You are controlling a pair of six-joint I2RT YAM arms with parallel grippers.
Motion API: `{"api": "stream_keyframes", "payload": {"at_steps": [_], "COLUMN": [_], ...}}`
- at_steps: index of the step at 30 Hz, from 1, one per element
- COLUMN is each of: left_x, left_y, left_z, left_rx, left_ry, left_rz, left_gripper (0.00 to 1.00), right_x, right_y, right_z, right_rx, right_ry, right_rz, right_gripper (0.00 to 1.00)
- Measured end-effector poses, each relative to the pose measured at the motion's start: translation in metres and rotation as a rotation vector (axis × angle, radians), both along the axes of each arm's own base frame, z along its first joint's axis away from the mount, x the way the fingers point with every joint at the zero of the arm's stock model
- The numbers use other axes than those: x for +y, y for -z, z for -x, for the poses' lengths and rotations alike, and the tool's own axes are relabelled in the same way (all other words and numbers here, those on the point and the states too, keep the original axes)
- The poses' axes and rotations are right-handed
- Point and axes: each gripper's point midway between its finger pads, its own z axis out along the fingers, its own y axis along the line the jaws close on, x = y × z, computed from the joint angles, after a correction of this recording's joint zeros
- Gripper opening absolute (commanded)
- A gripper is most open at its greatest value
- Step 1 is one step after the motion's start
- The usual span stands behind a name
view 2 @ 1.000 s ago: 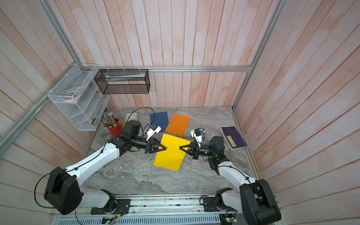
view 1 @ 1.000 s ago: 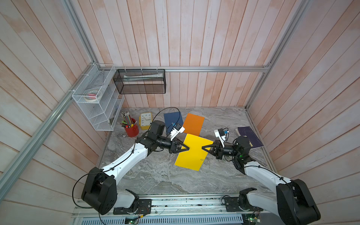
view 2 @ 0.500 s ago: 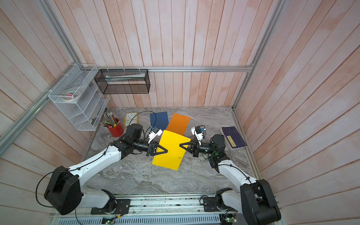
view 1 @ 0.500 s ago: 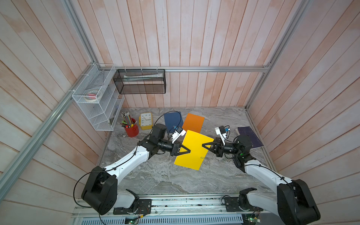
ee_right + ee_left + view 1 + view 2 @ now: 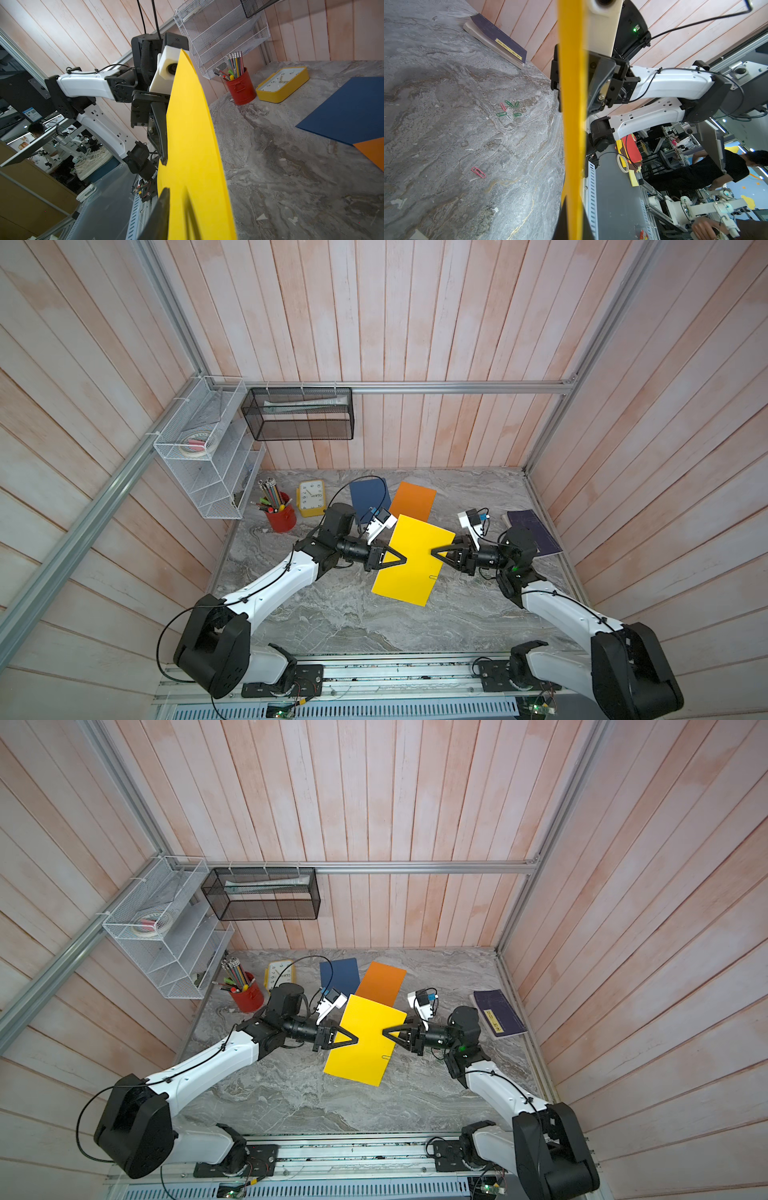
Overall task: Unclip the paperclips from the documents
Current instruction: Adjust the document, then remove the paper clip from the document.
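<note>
The yellow document (image 5: 415,576) (image 5: 193,145) hangs tilted above the table between both arms. My left gripper (image 5: 405,561) (image 5: 574,209) is shut on its left edge. My right gripper (image 5: 432,551) (image 5: 176,207) straddles the right edge with its jaws slightly parted, one finger (image 5: 162,207) standing off the sheet. A silvery paperclip (image 5: 433,576) (image 5: 386,1056) sits on that edge, just nearer than the right fingers. The dark blue document (image 5: 369,495) and the orange document (image 5: 413,499) lie flat behind. Several loose green, red and silvery paperclips (image 5: 510,110) lie on the table.
A dark purple book (image 5: 536,531) lies by the right wall. A red pencil cup (image 5: 281,516) and a yellow clock (image 5: 311,497) stand at the back left. A white wire rack (image 5: 208,472) and a black mesh basket (image 5: 299,414) hang on the walls.
My left gripper has closed onto the yellow sheet's left edge. The right jaws, shut on the right edge before, have parted. The sheet stays in the air.
</note>
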Motion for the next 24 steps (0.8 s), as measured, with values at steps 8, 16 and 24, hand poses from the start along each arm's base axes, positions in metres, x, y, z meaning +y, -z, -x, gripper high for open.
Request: {"api": "stream_keyframes", "payload": {"at_steps": [8, 16, 24], "left_x": [0.002, 0.005, 0.007], "left_y": [-0.004, -0.010, -0.015], "left_z": [-0.003, -0.005, -0.005], "left_rx": [-0.016, -0.032, -0.041], "left_ry": [-0.006, -0.014, -0.013], "left_rz": [0.012, 0.027, 0.038], "left_gripper": [0.00, 0.00, 0.00], "right_x": [-0.002, 0.006, 0.007], "right_y": [0.013, 0.027, 0.029], "right_z": [0.012, 0.028, 0.030], "right_rx": [0.035, 0.083, 0.098], "right_ry": [-0.017, -0.062, -0.069], "right_rz": [0.011, 0.022, 0.022], "right_gripper": [0.43, 0.44, 0.37]}}
